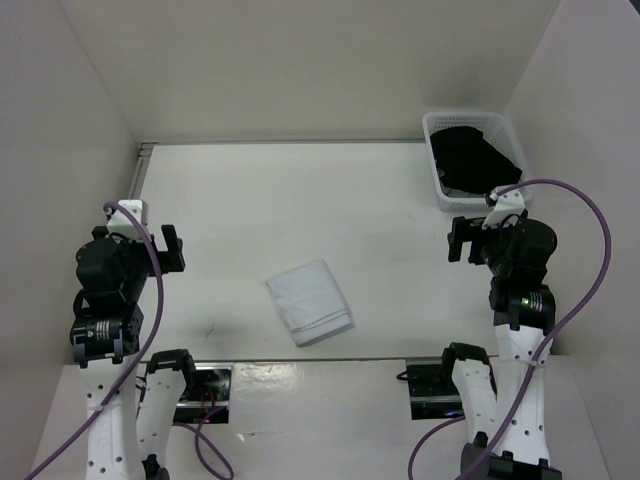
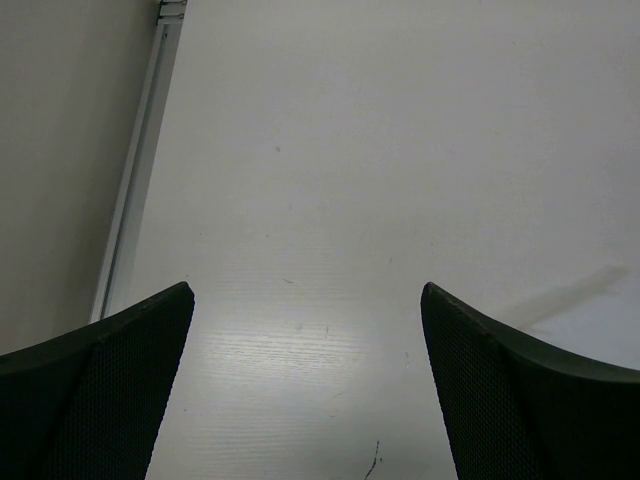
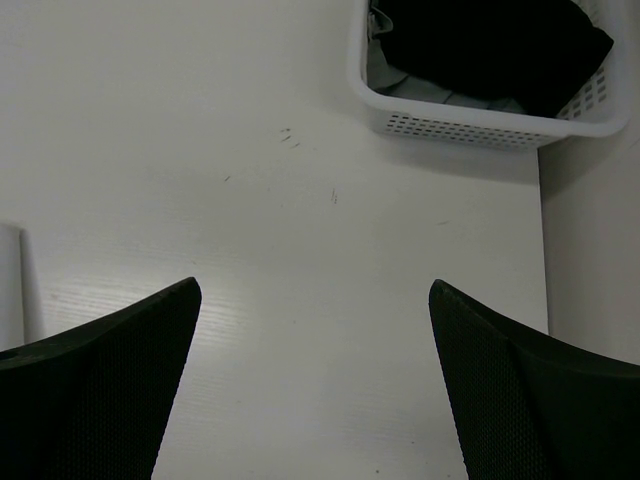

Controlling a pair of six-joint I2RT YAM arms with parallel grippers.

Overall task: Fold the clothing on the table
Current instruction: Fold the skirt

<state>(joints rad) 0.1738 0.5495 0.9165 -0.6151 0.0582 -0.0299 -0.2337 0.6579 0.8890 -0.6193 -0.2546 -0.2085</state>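
Note:
The white clothing (image 1: 309, 301) lies folded into a small tilted rectangle on the table (image 1: 300, 200), near its front edge and between the two arms. A sliver of it shows at the left edge of the right wrist view, clothing (image 3: 9, 285). My left gripper (image 1: 172, 250) hovers to the left of it, open, with only bare tabletop between its fingers (image 2: 110, 390). Off to the right my right gripper (image 1: 457, 240) is raised and open too, nothing between its fingers (image 3: 520, 400). Neither gripper touches the clothing.
A white lattice basket (image 1: 437, 170) holding a black garment (image 1: 475, 158) stands at the table's back right corner, just beyond my right gripper; basket (image 3: 480, 125) shows in the right wrist view too. A metal rail (image 2: 135, 180) runs along the table's left edge. White walls enclose the table.

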